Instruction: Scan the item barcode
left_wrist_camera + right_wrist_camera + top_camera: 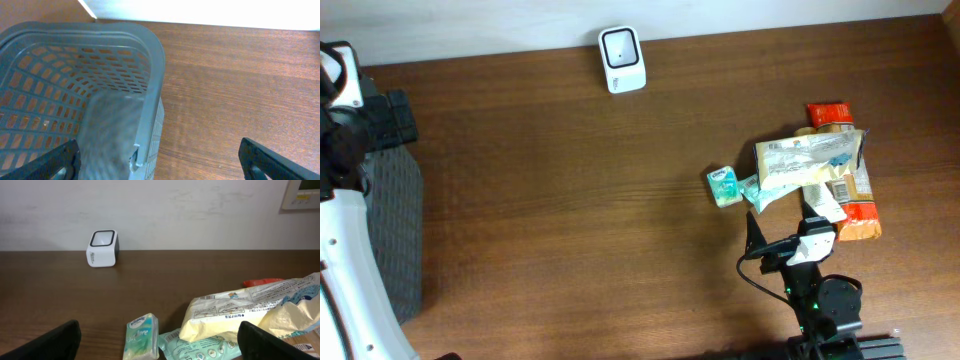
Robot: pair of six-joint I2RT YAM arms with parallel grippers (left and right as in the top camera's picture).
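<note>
Overhead: scanner (621, 60) well apart from packets (810, 160)

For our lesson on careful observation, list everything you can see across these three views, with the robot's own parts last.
table: one, brown wood, under everything
scanner: one, white, at the table's far edge
basket: one, grey, at the table's left end
tissue pack: one, teal and white, left of the pile
cream bag: one, cream, on top of the pile at right
teal wrapper: one, teal, under the bag
red-orange packets: count unclear, under the bag
left tool: one, black, open, above the basket's rim
right tool: one, black, open, facing the pile
</note>
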